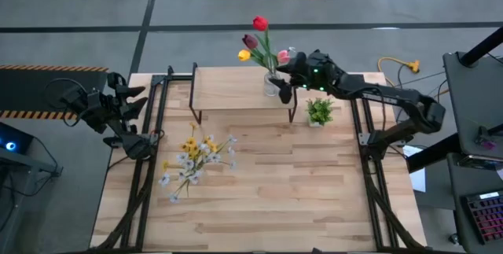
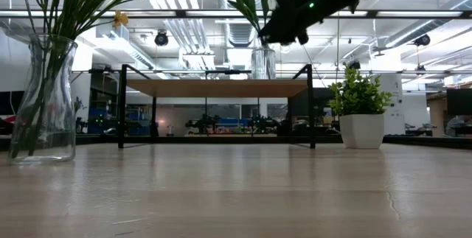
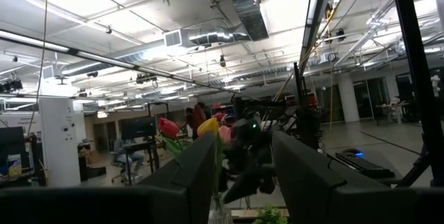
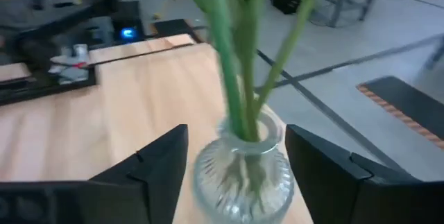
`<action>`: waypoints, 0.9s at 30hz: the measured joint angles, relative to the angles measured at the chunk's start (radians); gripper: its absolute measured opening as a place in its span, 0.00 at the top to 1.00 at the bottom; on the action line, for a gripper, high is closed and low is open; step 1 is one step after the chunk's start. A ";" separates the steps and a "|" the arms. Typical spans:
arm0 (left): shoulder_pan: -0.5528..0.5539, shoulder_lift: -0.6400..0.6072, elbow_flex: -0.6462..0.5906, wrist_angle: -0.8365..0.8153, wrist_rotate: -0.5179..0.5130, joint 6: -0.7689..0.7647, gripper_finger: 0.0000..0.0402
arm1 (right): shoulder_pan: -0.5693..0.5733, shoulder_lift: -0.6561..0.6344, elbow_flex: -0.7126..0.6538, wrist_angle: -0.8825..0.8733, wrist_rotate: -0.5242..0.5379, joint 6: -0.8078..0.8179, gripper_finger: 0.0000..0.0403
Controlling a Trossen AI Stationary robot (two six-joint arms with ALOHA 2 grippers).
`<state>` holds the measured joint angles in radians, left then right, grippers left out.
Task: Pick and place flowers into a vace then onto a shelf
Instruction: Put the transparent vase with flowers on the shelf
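Taking the shelf (image 1: pixel 236 89) as the landmark, and working from the front of the table toward the back: nearest, on the table (image 1: pixel 314 199) in front of the shelf and toward its left end, stands a second glass vase (image 2: pixel 44 98) holding a spray of small white and yellow blossoms (image 1: pixel 195 160). Just past the shelf's right front leg sits a small potted plant (image 1: pixel 319 112) in a white pot. Off the shelf's left end, beyond the table's edge, the left gripper (image 1: pixel 134 116) hangs raised in the air, its fingers (image 3: pixel 187 175) set partly apart with nothing between them. On the shelf itself, at its right end, stands a ribbed glass vase (image 4: pixel 239 175) with the tulip-like flowers (image 1: pixel 258 42) in it, red, yellow, maroon and pink heads leaning back beyond the shelf's rear edge. The right gripper (image 4: pixel 236 165) is at this vase, fingers spread wide on either side of its body with a gap showing at each side, not pressing it.
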<state>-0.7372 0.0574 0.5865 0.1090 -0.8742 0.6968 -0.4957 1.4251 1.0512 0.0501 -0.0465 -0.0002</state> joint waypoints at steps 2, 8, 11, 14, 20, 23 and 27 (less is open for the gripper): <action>0.000 0.000 0.000 0.000 0.000 0.000 0.68 | 0.000 -0.041 -0.004 -0.031 -0.046 -0.021 0.41; 0.000 0.000 0.000 0.000 0.000 0.000 0.68 | 0.003 -0.174 -0.061 -0.099 -0.201 -0.030 0.37; 0.000 0.000 0.000 0.000 0.000 0.000 0.68 | 0.031 -0.242 -0.157 -0.085 -0.305 -0.035 0.37; 0.000 0.000 0.000 0.000 0.000 0.000 0.68 | 0.093 -0.341 -0.275 -0.060 -0.322 -0.037 0.39; 0.000 0.000 0.000 0.000 0.000 0.000 0.68 | 0.268 -0.550 -0.550 0.125 -0.130 0.050 0.46; 0.000 0.000 0.000 0.000 0.000 0.000 0.68 | 0.385 -0.638 -0.648 0.151 -0.002 0.042 0.50; 0.000 0.000 0.000 0.000 0.000 0.000 0.68 | 0.515 -0.763 -0.760 0.172 0.112 0.045 0.58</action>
<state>-0.7372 0.0574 0.5865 0.1085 -0.8742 0.6968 0.0191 0.6623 0.2913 0.2225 0.0655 0.0452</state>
